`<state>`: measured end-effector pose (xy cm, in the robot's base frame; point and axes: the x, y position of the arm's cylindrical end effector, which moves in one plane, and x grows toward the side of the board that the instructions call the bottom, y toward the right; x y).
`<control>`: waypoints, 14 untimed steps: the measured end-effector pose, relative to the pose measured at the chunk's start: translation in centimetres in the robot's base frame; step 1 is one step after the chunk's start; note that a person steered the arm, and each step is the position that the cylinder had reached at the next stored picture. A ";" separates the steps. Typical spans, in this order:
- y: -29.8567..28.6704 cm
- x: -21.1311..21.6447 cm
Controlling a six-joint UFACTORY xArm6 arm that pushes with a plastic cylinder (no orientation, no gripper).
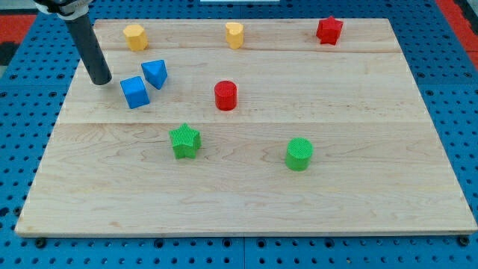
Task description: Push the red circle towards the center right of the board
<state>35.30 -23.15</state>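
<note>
Dark and straight, my rod came down from the view's top left corner, and my tip (100, 80) rested on the wooden board (246, 202) near its left edge, touching no block and pushing nothing. Just to the view's right of my tip sat a blue cube (135, 92), with a blue triangular block (155, 73) close beside it, slightly higher in the view. The red circle (225, 96), a short red cylinder, stood upright a little left of the board's middle, well apart from my tip, with the two blue blocks lying roughly between us. As I judged it, the push itself had not begun; the step in hand was the approach. The next move called for bringing my tip round the blue pair (passing below them looked the safer way) to a spot on the circle's left side, level with it, so that a straight push would carry it toward the view's right. The stretch of board to the circle's right looked free of blocks. Elsewhere I saw a green star (184, 141) and a green cylinder (299, 154) lower down, two yellow blocks (134, 36) (234, 34) along the top edge, and a red star (328, 30) at the top right.
</note>
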 end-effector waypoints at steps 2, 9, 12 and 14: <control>0.9 -2.2; 18.4 5.1; 34.3 10.6; 29.1 8.9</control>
<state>44.23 5.93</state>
